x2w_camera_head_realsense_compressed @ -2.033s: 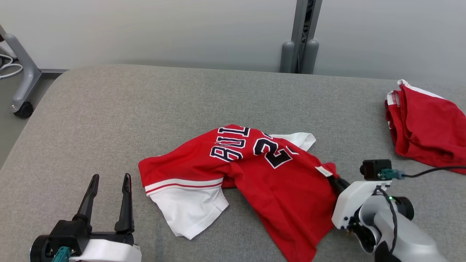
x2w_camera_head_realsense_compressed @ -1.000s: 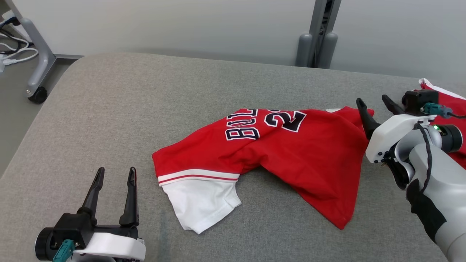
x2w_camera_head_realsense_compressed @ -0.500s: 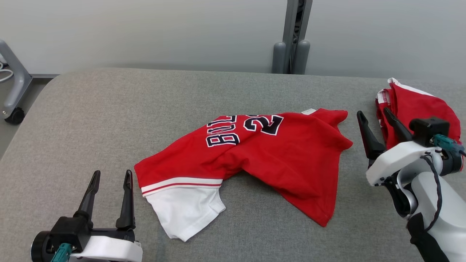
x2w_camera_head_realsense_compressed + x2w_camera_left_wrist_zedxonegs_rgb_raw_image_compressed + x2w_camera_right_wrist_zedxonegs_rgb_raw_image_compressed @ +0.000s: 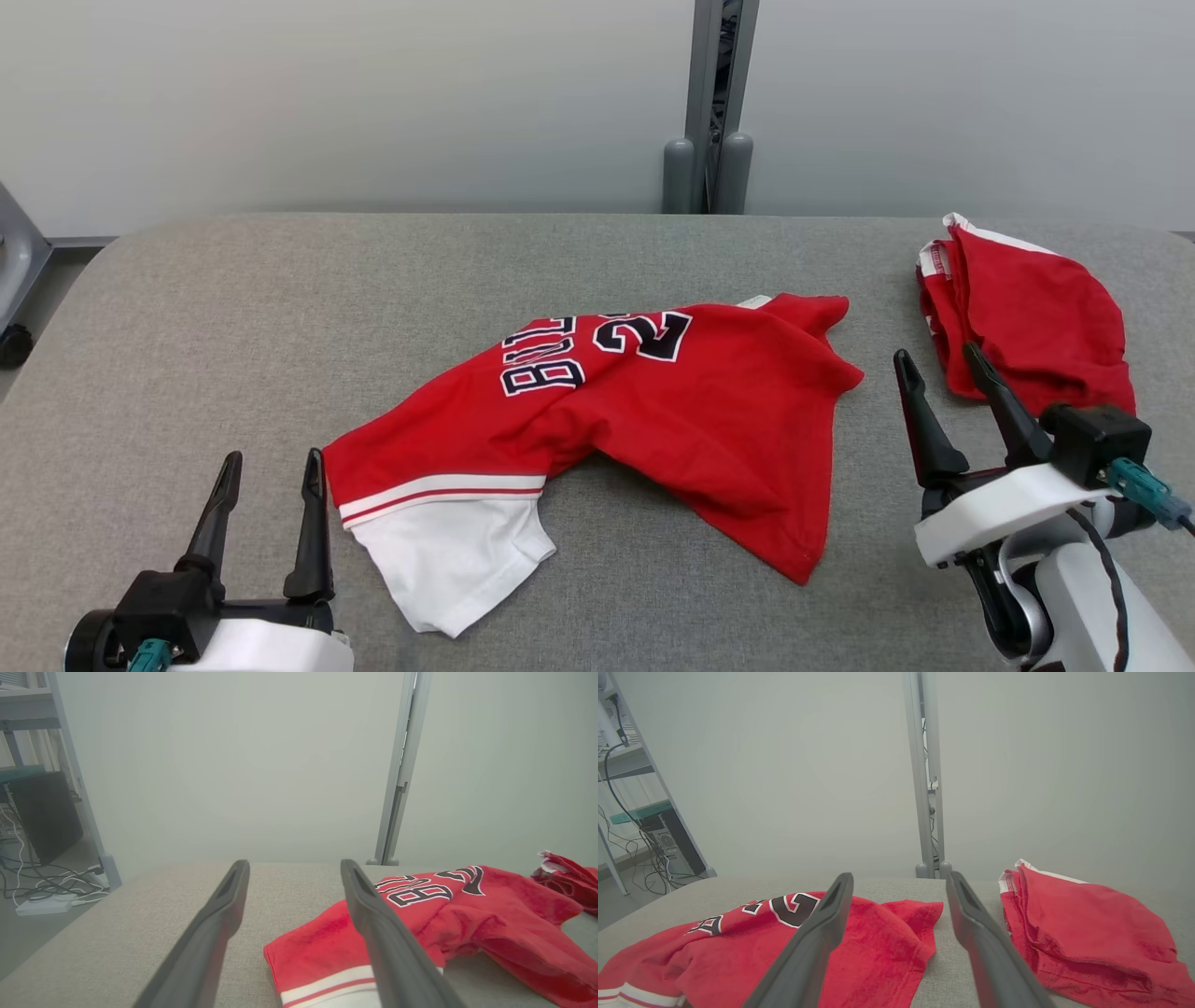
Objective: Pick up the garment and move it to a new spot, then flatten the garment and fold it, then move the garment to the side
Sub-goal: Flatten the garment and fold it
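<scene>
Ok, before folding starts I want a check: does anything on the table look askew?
Yes. The jersey lies rumpled and skewed, not flat: a fold humps across its middle and its white sleeve juts toward the left gripper. Another red garment sits heaped at the right.

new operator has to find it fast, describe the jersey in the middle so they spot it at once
Start at the grey table and look to its middle. A jersey lies spread out there, rumpled. Unlike the red bundle on the robot's right, it carries dark lettering and a broad white panel at its near end.
</scene>
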Available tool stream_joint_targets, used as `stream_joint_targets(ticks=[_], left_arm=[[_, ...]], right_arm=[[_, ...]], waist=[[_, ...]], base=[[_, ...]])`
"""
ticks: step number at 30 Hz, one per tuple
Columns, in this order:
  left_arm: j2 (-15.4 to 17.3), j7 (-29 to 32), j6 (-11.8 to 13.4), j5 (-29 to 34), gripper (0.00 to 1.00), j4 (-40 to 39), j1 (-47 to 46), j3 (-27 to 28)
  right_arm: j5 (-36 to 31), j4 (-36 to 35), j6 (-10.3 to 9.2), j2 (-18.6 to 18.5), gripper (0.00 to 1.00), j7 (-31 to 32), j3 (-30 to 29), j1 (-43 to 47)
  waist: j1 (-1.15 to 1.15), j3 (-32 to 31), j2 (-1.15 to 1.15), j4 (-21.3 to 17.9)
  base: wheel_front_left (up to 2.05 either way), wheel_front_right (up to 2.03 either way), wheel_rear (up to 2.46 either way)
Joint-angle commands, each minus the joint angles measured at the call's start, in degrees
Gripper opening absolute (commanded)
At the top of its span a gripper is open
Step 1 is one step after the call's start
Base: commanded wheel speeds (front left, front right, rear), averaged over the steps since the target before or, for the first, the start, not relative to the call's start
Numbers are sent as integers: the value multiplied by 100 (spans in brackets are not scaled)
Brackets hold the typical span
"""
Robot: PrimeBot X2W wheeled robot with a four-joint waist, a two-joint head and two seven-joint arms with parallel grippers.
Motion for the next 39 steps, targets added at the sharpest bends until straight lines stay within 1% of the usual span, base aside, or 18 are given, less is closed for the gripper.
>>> stream_joint_targets(ticks=[1,6,16,19,27,39], left_arm=[[21,-25,11,46,100,-30,49,38],[22,-25,20,75,100,-57,94,73],[22,-25,57,104,100,-68,249,141],[22,-25,17,97,100,34,323,152],[24,-25,-72,160,100,186,370,164],[27,-25,-68,282,100,295,368,134]], right_arm=[[-65,-124,0,12,100,-2,-93,139],[-242,-523,0,151,100,-2,-440,554],[-498,-998,0,325,100,-2,-793,1240],[-556,-888,0,362,100,-2,-841,1400],[-653,-954,0,482,100,6,-797,1641],[-781,-941,0,550,100,135,-811,1580]], waist=[[0,-35,0,-38],[0,-119,0,-84],[0,-223,0,-136],[0,-254,0,-148],[0,-285,0,-212],[0,-281,0,-252]], base=[[0,0,0],[0,0,0],[0,0,0],[0,0,0],[0,0,0],[0,0,0]])
